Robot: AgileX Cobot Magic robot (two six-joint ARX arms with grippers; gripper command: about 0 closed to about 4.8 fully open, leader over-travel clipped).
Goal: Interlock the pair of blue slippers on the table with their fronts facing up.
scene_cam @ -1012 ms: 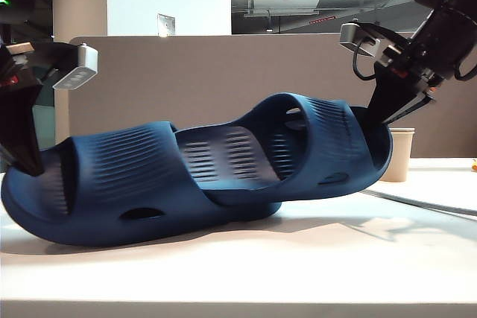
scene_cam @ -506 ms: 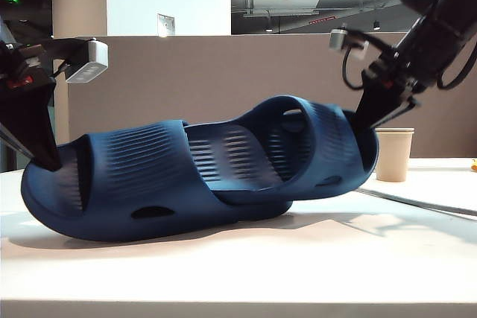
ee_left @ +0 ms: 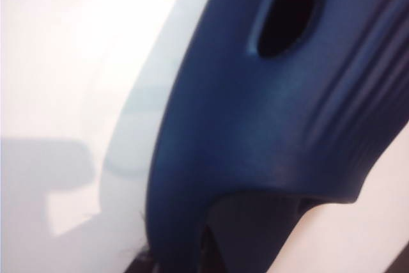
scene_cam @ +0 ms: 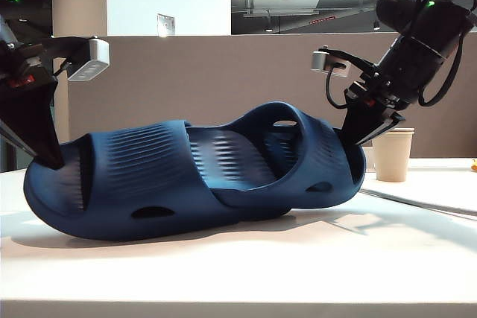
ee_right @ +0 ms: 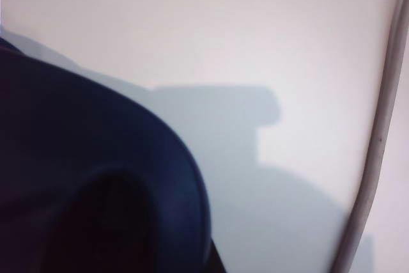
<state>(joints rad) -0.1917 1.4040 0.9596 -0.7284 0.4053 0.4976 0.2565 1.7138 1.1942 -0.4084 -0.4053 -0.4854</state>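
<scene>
Two dark blue slippers lie soles down on the white table (scene_cam: 298, 258), interlocked. The left slipper (scene_cam: 134, 176) rests on the table, and the heel half of the right slipper (scene_cam: 317, 158) runs in under its ribbed strap. My left gripper (scene_cam: 46, 158) is shut on the left slipper's outer end; in the left wrist view that slipper's (ee_left: 268, 126) rim runs between the fingers. My right gripper (scene_cam: 352, 138) is shut on the right slipper's raised outer end. The right wrist view shows that slipper's (ee_right: 77, 158) rim close up, above the table (ee_right: 223, 30).
A paper cup (scene_cam: 392, 154) stands behind the right slipper. A grey cable (scene_cam: 417, 202) lies across the table at the right, also in the right wrist view as the cable (ee_right: 377, 139). A grey-brown divider panel (scene_cam: 223, 72) closes off the back.
My right gripper has moved left and down, pushing the right slipper further under the left slipper's strap and lowering its raised end. The left slipper shifted slightly right, then held still.
</scene>
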